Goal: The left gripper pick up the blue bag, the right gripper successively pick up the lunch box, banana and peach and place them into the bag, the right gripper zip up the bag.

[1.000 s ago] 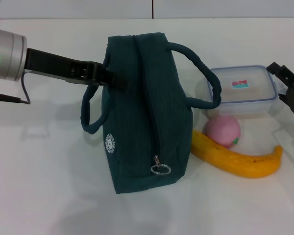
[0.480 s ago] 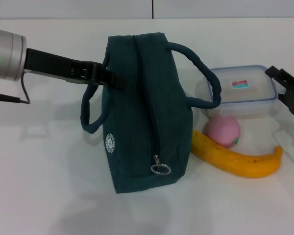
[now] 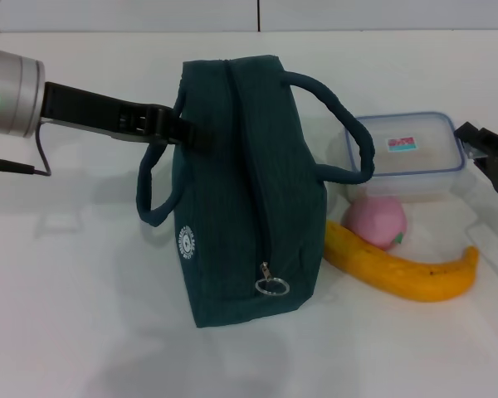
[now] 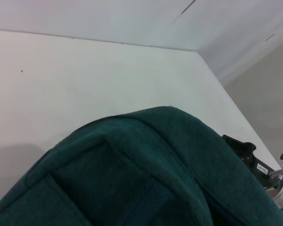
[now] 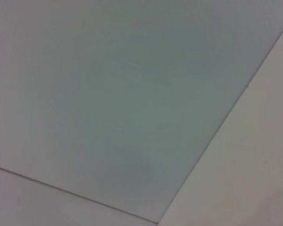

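At the left of the head view the left gripper (image 3: 178, 131) reaches in from the upper left and meets the near handle (image 3: 153, 178) of the blue bag (image 3: 245, 178); its fingers look pressed together on that strap, though the grip itself is partly hidden against the dark cloth. The bag stands upright in the middle of the white table (image 3: 75, 315), its zip closed along the ridge with the ring pull (image 3: 271, 286) hanging low on the front end. To the right of the bag lie the lunch box (image 3: 402, 153) at centre right, the peach (image 3: 375, 222) just below it, and the banana (image 3: 402, 267) curving along the lower right, touching the peach. At the far right edge the right gripper (image 3: 490, 153) sits close beside the lunch box; its claw is partly open; whether it is closing cannot be told. By my reading the bag-holding step is settled and the lunch-box pick is in hand. The next move calls for the right claw to finish closing on the box's right edge; the bag's zip must also be opened before anything can go in.
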Robot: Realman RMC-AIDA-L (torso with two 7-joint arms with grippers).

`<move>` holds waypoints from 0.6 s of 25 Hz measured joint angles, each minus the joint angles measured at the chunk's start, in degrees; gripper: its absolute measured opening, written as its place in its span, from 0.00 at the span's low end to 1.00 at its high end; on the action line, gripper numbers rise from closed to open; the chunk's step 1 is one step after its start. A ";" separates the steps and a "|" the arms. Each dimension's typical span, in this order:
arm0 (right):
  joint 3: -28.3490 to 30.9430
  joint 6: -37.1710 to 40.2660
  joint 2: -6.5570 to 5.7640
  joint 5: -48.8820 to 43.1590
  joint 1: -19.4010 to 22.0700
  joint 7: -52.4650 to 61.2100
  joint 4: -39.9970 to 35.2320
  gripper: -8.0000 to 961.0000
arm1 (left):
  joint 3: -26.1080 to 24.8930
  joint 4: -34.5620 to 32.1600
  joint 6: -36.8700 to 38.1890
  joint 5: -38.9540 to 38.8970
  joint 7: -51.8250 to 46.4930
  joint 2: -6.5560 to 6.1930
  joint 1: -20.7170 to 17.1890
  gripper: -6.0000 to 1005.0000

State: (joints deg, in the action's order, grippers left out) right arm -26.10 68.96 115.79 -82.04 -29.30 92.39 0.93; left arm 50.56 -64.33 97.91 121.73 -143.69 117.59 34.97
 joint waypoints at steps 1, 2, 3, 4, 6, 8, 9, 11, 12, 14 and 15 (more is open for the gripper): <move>0.00 0.34 0.02 0.00 0.06 0.00 0.00 0.23 | 0.00 0.00 0.00 0.00 0.00 0.00 0.00 0.06; 0.04 0.78 0.03 0.02 0.15 0.00 -0.01 0.22 | -0.02 0.00 0.00 0.00 0.08 0.00 0.00 0.06; 0.11 1.10 0.03 0.03 0.22 0.00 -0.01 0.21 | -0.02 0.00 0.00 0.00 0.08 0.00 0.01 0.06; 0.19 1.45 0.01 0.06 0.29 0.00 -0.03 0.20 | -0.02 0.00 0.00 0.00 0.08 0.00 -0.02 0.06; 0.33 1.89 -0.03 0.15 0.38 0.00 -0.08 0.19 | -0.03 0.00 0.00 0.00 0.08 0.00 -0.08 0.06; 0.43 2.21 -0.05 0.27 0.50 -0.01 -0.12 0.18 | -0.03 0.00 0.04 0.00 0.08 0.00 -0.11 0.06; 0.51 2.33 -0.06 0.29 0.52 -0.01 -0.12 0.17 | -0.03 0.00 0.04 0.00 0.08 0.00 -0.11 0.06; 0.72 2.68 0.00 0.47 0.62 -0.01 -0.14 0.16 | -0.03 0.00 0.06 0.00 0.08 0.04 -0.13 0.06; 0.82 2.83 0.03 0.88 0.67 0.10 -0.09 0.16 | -0.03 0.00 0.06 -0.01 0.08 0.09 -0.13 0.06; 0.94 2.90 0.08 1.84 0.74 1.14 0.13 0.15 | -0.03 0.00 0.06 -0.01 0.07 0.12 -0.12 0.06; 0.98 2.91 0.10 2.26 0.76 2.05 0.22 0.15 | -0.03 0.00 0.09 -0.03 0.07 0.28 -0.01 0.06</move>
State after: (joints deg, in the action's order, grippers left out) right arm -25.12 71.87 115.89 -79.78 -28.53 94.44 1.15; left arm 50.53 -64.33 98.00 121.71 -143.62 117.88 34.96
